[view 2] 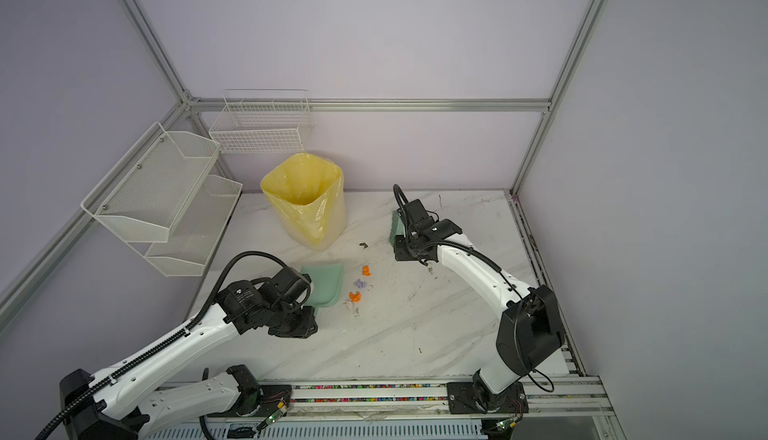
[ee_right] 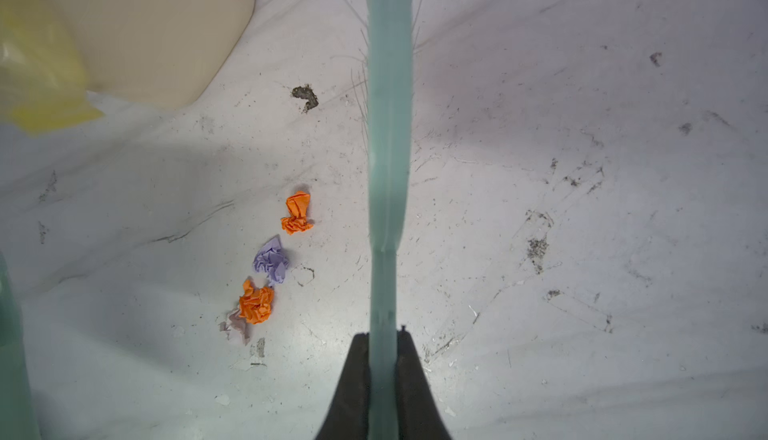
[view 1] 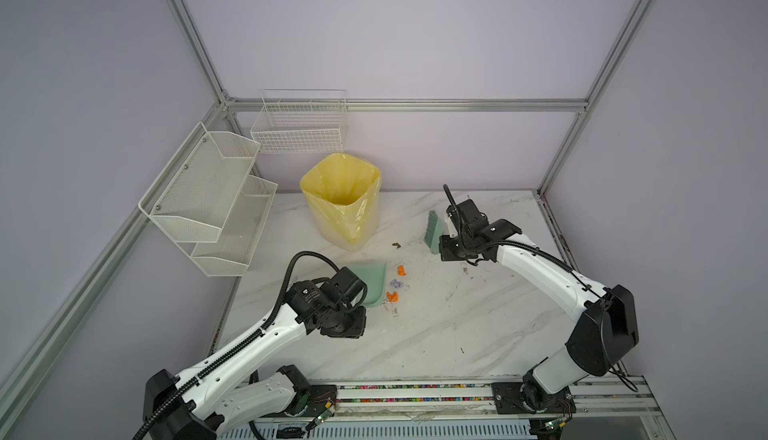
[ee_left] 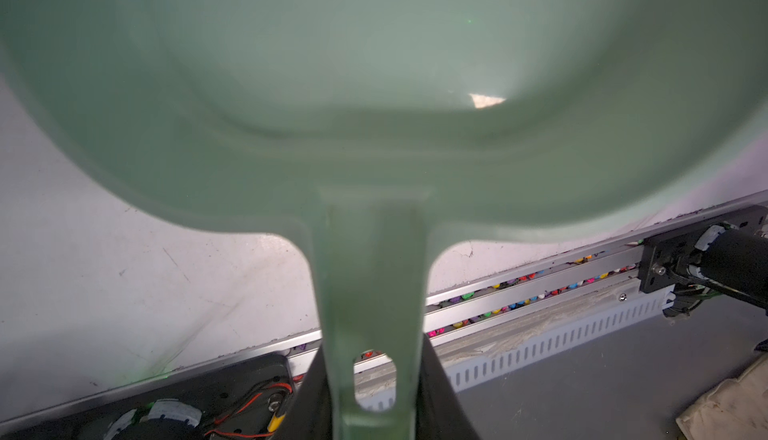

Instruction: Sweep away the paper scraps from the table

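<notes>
Top views: paper scraps (view 1: 394, 288) on the worktop (view 1: 457, 334) sit around 2 o'clock of the left fingers (ee_left: 440, 392) clamping the dustpan (view 1: 372, 280), 8 o'clock of the right fingers (ee_right: 415, 384) pinching the brush (view 1: 432, 230)

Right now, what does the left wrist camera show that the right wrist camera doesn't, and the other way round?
Left wrist only: the dustpan close up, its handle clamped in the left end effector, and the rail with coloured bits in it.
Right wrist only: the brush clamped in the right end effector, orange and lilac scraps, the bin and a dark speck.
Both: the scuffed white table. A green sliver at the edge of the right wrist picture may be the dustpan.
</notes>
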Tool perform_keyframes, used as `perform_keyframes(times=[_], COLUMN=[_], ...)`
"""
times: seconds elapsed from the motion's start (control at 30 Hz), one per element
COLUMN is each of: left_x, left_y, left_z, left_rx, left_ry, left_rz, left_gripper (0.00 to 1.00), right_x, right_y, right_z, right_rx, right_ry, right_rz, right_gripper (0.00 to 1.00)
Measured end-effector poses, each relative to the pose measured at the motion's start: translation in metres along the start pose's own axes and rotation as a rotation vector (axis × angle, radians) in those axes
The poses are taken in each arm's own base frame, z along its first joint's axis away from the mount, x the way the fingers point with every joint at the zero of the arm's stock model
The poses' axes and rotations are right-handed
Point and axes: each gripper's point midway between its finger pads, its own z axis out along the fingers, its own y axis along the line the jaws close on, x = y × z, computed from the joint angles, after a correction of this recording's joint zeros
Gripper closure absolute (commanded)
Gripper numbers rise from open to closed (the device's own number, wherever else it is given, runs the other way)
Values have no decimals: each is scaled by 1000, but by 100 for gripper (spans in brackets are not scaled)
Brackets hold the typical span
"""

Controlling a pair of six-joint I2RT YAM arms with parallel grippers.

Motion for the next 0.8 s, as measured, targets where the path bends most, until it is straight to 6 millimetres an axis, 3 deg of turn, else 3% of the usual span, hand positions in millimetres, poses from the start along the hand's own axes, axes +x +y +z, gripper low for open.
perform_keyframes(times=[0.2, 0.4, 0.8], left_x=[9, 21, 46], left_y=[0, 6, -6], left_z=[6, 14, 36], left_rx=[-1, -10, -49], left_ry=[33, 66, 158], left_rz=[2, -24, 42], left_gripper=[100, 100, 100], right_x=[13, 7, 11], right_y=[18, 37, 35], right_z=[23, 27, 34], right_rx=[40, 56, 91], right_ry=[62, 52, 76], right_rz=[-101, -183, -214], right_gripper=[100, 100, 100])
